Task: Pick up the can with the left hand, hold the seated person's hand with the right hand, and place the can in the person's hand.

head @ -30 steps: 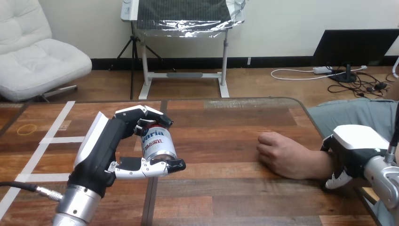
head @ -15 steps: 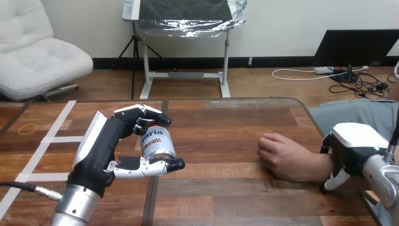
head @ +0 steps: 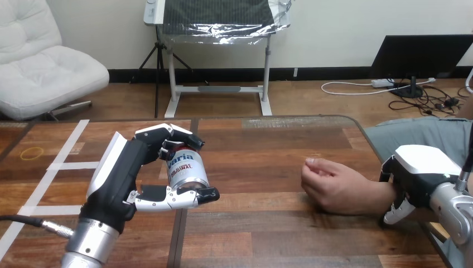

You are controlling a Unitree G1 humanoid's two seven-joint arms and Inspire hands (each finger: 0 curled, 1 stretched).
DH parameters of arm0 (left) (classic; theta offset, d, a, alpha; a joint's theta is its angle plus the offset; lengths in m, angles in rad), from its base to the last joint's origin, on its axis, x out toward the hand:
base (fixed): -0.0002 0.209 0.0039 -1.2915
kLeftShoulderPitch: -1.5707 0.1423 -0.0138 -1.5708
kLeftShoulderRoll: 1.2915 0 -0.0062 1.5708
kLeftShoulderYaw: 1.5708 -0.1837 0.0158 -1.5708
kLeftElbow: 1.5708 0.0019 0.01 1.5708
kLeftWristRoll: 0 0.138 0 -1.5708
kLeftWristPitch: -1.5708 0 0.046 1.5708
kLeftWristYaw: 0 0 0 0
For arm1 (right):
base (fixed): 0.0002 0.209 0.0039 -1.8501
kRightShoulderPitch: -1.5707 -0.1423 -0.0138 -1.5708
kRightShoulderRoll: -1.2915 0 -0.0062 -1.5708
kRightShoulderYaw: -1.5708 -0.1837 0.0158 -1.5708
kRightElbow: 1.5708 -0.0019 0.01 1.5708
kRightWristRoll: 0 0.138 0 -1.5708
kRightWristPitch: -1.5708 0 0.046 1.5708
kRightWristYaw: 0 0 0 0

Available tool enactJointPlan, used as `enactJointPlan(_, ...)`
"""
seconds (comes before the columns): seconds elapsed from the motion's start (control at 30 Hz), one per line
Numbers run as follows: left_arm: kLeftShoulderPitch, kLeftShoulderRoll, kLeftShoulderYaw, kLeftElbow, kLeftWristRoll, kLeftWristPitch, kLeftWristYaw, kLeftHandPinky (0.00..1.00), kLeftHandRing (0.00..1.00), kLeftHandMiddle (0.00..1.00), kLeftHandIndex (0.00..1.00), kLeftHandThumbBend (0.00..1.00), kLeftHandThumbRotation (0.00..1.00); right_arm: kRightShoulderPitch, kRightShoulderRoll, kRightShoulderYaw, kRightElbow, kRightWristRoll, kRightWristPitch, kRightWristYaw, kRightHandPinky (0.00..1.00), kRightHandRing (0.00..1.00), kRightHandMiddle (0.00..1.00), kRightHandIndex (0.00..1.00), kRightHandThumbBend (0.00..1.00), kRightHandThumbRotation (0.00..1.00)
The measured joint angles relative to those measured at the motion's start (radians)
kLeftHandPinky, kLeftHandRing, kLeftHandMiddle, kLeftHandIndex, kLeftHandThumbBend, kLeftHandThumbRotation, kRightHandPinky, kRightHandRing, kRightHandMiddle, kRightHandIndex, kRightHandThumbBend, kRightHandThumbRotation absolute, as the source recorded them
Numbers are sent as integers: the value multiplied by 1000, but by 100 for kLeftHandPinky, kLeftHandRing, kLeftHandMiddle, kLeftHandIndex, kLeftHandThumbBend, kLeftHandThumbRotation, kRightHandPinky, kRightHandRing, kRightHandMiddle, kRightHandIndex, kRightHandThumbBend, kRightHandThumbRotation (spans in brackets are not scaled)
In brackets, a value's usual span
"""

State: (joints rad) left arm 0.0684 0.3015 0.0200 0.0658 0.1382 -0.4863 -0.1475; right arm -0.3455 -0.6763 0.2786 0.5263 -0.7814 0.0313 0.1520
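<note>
Left hand (head: 127, 172): it ends the silver forearm that rises from the table's near-left corner, and it is clamped on the silver cylindrical metal can with blue and red print (head: 187, 170). The fingers (head: 167, 133) arch over the can's upper rim; the thumb (head: 179, 196) runs along below its lower end. The can sits between them, clear of the black palm, label turned towards the near edge, leaning slightly with its top towards the far edge. Whether its base clears the surface cannot be told.

Location of the can: over the brown wooden plank table (head: 268, 223), roughly midway between the far and near edges, over the centre seam.

Person's hand (head: 333, 187): lies on the table near the right edge, fingers loosely curled and pointing towards the left edge. It is well apart from the can, with bare wood between them, and nothing lies in it.

Right hand (head: 415, 177): it sits at the right edge, over the person's wrist. The white back shell is on top and white fingertips (head: 395, 213) show below the near side of the forearm — the hand is wrapped round the wrist.

Other items: strips of white tape (head: 58, 166) cross the table's left portion; a thin yellow rubber band loop (head: 32, 152) lies flat near the far-left corner, apart from both hands and the can.
</note>
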Motion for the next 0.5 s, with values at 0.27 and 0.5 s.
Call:
enactJointPlan(0.27, -3, 0, 0, 0, 1, 11, -2, 39, 43, 50, 55, 74, 0, 2, 0, -5, -4, 33, 0, -1, 33, 40, 47, 51, 77, 0)
enactJointPlan(0.5, -4, 2, 0, 0, 0, 17, -15, 39, 43, 50, 55, 74, 0, 8, 0, -8, -14, 42, -3, -6, 29, 37, 46, 51, 77, 0)
